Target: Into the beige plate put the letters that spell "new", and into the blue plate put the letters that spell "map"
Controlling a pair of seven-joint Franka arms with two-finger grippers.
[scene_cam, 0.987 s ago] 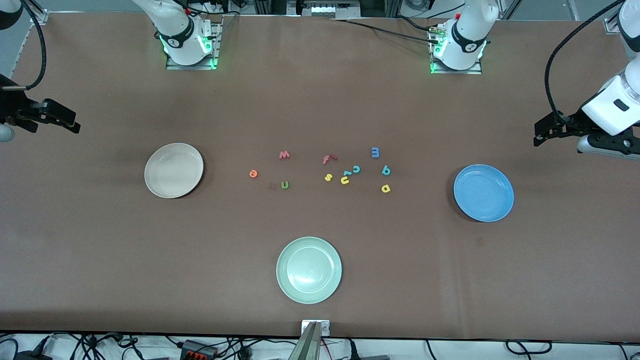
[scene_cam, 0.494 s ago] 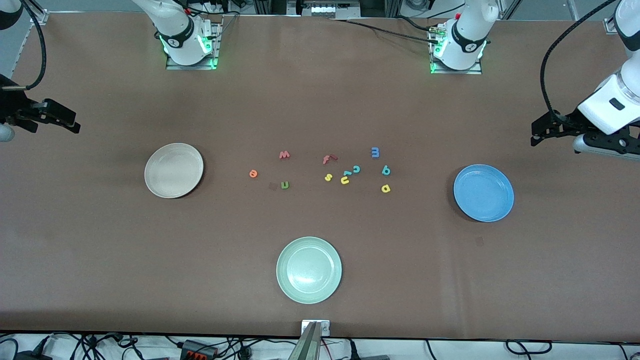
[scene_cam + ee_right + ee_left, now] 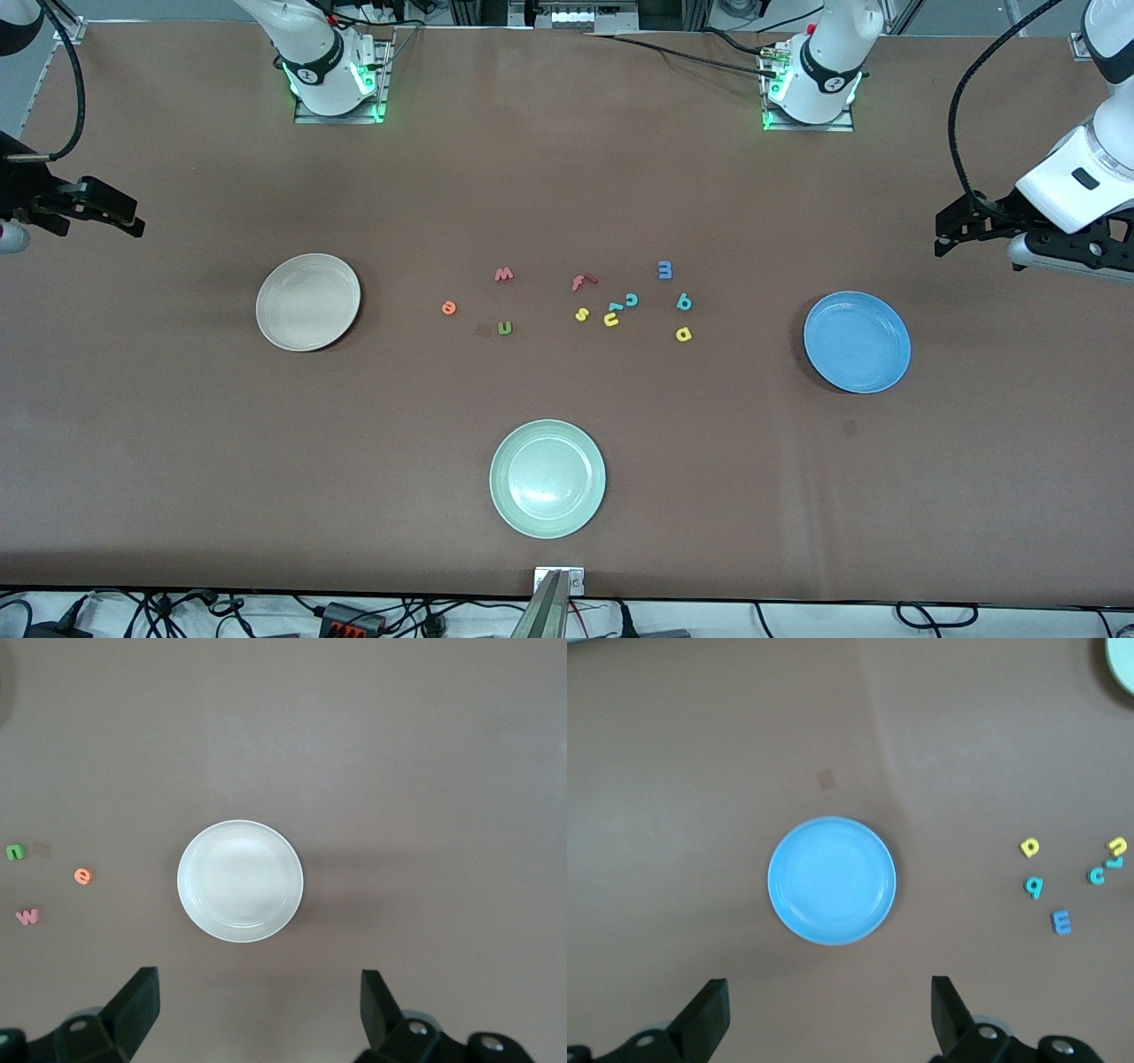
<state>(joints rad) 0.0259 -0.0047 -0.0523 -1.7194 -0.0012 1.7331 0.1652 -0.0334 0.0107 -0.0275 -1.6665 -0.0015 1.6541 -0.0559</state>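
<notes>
At the table's two ends the arms run off the front view's edges, so only part of each is on show. Up in the air over bare table at the left arm's end, the left gripper (image 3: 944,232) has its jaws spread wide and holds nothing — its wrist view shows both fingers (image 3: 709,1014) apart, with the blue plate (image 3: 831,880) framed between them on the table below. Same story at the right arm's end: the right gripper (image 3: 133,218) hangs over bare table, jaws wide and empty, the beige plate (image 3: 240,880) sitting between its fingers (image 3: 137,1005) in its own wrist view.

Both plates are empty. Between them, mid-table, lie all the letters. Toward the beige plate (image 3: 308,301) sit the orange "e" (image 3: 449,307), the pinkish-red "w" (image 3: 503,274) farther from the front camera, and the green "n" (image 3: 505,328) nearer. Toward the blue plate (image 3: 857,341) sit the blue "m" (image 3: 665,269), the teal "p" (image 3: 684,302) and the yellow "a" (image 3: 683,334) nearest the camera.

The front view alone shows the red "f" (image 3: 580,283) and the yellow "s" (image 3: 582,314). The yellow "u" (image 3: 611,319) touches a small teal piece too small to read, with the teal "c" (image 3: 632,299) just beside. Only a sliver of the pale green plate (image 3: 547,478) makes the left wrist view — cut off at the corner.
</notes>
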